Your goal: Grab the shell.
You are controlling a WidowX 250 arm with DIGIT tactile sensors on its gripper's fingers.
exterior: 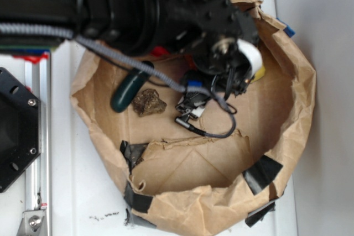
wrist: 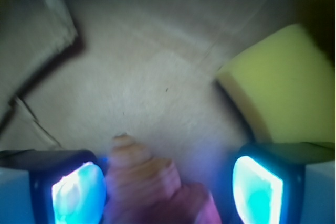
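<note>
- Fingertips (wrist: 79, 192) fill the bottom corners of the wrist view, pale and blue-lit, standing well apart.
- Gripper (wrist: 168, 192): jaws wide, nothing clamped. The shell lies against the left pad; a clear gap remains to the right pad.
- Shell (wrist: 144, 184): orange-tan, ridged whorls, blunt spire tip pointing up the frame, away from the wrist camera. Blurred, so finer texture is unreadable. In the exterior view it is hidden under the arm.
- Yellow block (wrist: 283, 85): matte, foam-like, straight-edged, just beyond the right fingertip. It narrows the room on that side.
- Floor ahead of the shell is bare creased brown paper, open toward the far wall.
- Paper bag (exterior: 287, 109): rolled-down crumpled rim forms a ring wall all round; black tape patches on the near rim.
- Black arm (exterior: 166, 9) reaches in from the upper left, over the back rim, with a grey cable trailing.
- Rock (exterior: 148, 102): dark brown, lumpy, left of the gripper, apart from it.
- Green pickle-shaped thing (exterior: 128, 89): smooth, rounded, tilted, just beside the rock, near the left wall.
</note>
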